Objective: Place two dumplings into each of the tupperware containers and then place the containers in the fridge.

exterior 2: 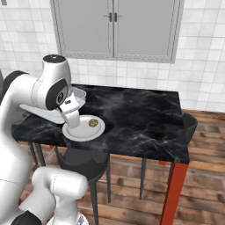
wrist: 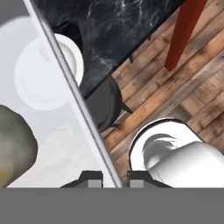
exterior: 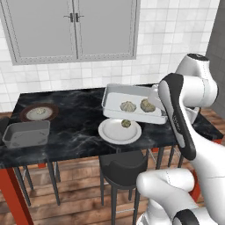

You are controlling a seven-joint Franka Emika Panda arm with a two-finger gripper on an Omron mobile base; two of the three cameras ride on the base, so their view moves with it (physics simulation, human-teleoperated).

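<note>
White tiled wall [exterior: 176,39] across the upper frame, carrying a grey double-door wall cabinet [exterior: 74,28] with two small dark handles at upper centre. Below it a black marbled bench [exterior 2: 140,118] on red legs [exterior 2: 173,189], with thin dark grey legs beneath too. Under the bench, dark round-seated stools [exterior: 123,169] on a brown wooden plank floor [exterior 2: 206,176] filling the lower frame.
</note>
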